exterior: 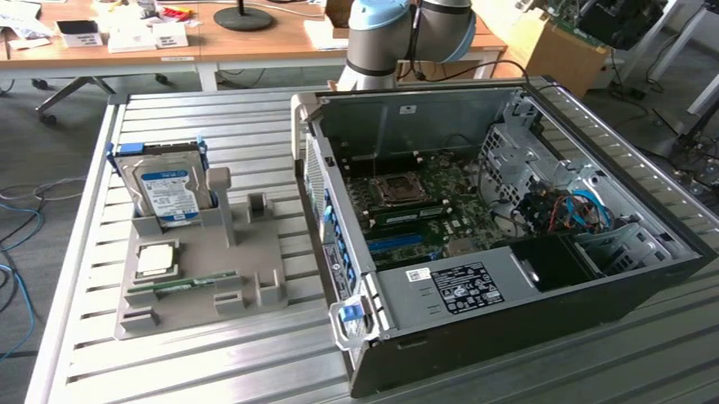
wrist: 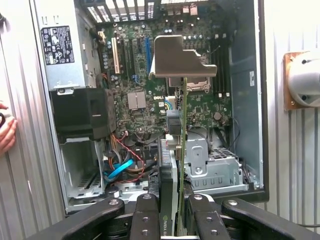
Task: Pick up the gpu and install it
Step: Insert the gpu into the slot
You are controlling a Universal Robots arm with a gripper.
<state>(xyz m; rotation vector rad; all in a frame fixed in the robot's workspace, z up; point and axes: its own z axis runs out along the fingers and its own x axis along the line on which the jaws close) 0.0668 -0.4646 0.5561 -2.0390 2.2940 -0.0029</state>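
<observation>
The gripper [wrist: 172,210], its fingers [wrist: 146,215] clamped on the gpu [wrist: 169,170], holds the card edge-on above the open computer case [wrist: 245,100] lying on the desk [wrist: 300,175], metal bracket [wrist: 177,57] foremost, likely so its edge can meet a motherboard [wrist: 135,80] slot.

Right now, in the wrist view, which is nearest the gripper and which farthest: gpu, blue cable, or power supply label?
1. gpu, clamped in the gripper.
2. blue cable, down by the drive cage.
3. power supply label, in the far corner.
</observation>
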